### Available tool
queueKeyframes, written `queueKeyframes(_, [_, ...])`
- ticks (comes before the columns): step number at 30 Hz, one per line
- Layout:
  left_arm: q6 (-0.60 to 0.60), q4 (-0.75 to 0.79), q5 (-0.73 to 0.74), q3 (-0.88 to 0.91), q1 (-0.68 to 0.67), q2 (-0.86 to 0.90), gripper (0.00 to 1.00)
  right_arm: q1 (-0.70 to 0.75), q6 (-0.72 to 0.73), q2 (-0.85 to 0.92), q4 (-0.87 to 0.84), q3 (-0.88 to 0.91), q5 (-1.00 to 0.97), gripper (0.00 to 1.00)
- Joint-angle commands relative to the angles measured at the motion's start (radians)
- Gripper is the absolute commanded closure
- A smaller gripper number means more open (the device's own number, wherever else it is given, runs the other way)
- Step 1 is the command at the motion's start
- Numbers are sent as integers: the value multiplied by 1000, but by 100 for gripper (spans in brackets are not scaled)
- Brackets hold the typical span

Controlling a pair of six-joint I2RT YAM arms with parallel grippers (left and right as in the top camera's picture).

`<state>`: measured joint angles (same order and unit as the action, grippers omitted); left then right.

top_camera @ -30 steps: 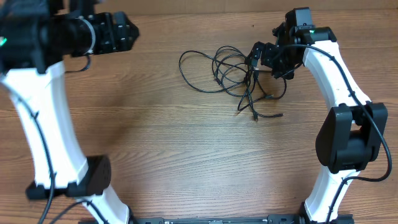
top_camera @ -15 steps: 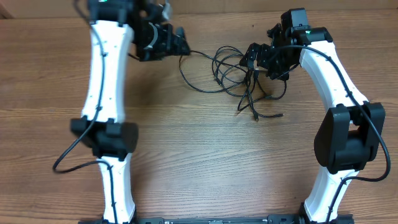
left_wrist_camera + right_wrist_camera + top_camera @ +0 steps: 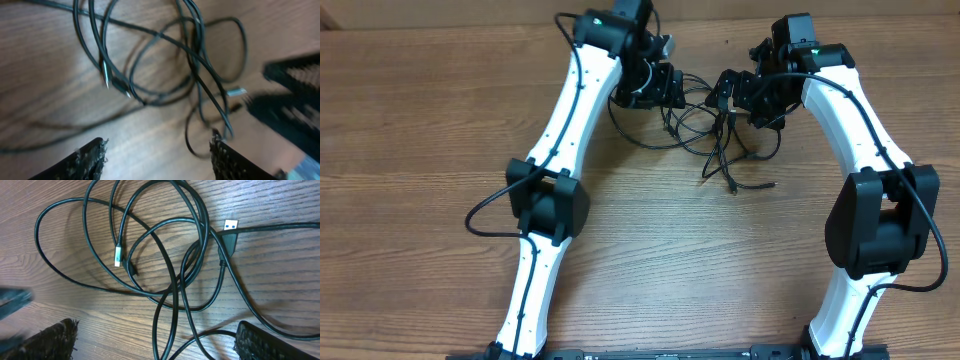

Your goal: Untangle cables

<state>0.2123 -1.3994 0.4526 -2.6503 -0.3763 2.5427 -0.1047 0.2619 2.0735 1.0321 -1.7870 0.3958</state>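
The cables (image 3: 695, 125) are thin black cords tangled in overlapping loops on the wooden table (image 3: 620, 240) at the back centre. My left gripper (image 3: 670, 88) is open over the tangle's left side. In the left wrist view, loops and silvery plug tips (image 3: 176, 46) lie ahead of the open fingers (image 3: 160, 160), which hold nothing. My right gripper (image 3: 728, 95) is open at the tangle's right side. In the right wrist view, strands (image 3: 176, 291) run between its open fingers (image 3: 160, 342). A silvery USB plug (image 3: 230, 225) lies at the upper right.
The two grippers face each other across the tangle, close together. Each shows blurred at the edge of the other's wrist view: the right one (image 3: 295, 100) and the left one (image 3: 12, 302). Loose cable ends (image 3: 732, 186) trail toward the table's middle.
My left arm has swung from the far left across the table to the left side of the tangle. The right arm and the cables have barely moved.
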Motion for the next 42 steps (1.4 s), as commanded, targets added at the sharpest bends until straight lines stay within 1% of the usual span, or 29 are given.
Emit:
queueKeyframes(1, [70,42,-71,0,5,56,32,-3,0,5,-5,8,6,0])
queueKeyframes(4, [100,72,-69,0,5,95,26,-3,0,5,-5,8,6,0])
queueKeyframes(8, [134,100,-66,0,3,141,26,-3,0,5,-5,8,6,0])
queueKeyframes(12, [136,130,-50,0,1,169,35,-3,0,5,-5,8,6,0])
queueKeyframes(16, [135,180,-48,0,1,169,37,-3,0,5,-8,8,6,0])
queueKeyframes(18, [136,203,-49,0,1,169,39,-3,0,5,-12,8,6,0])
queueKeyframes(19, [136,209,-49,0,1,169,41,-3,0,5,-13,8,6,0])
queueKeyframes(21, [136,219,-48,1,-2,169,48,-3,0,5,-16,8,6,0])
queueKeyframes(23, [136,226,-48,2,-7,169,53,-3,0,5,-16,8,6,0])
queueKeyframes(28, [135,230,-74,17,-30,169,54,-3,0,5,-16,8,6,0])
queueKeyframes(29, [135,231,-79,17,-35,169,57,-3,0,5,-16,8,6,0])
queueKeyframes(33, [135,251,-88,17,-50,169,78,-3,0,5,-16,8,6,0])
queueKeyframes(35, [136,256,-87,17,-53,169,96,-3,0,5,-16,8,6,0])
queueKeyframes(42, [123,229,-78,16,-48,165,96,-3,0,5,-16,8,-6,0])
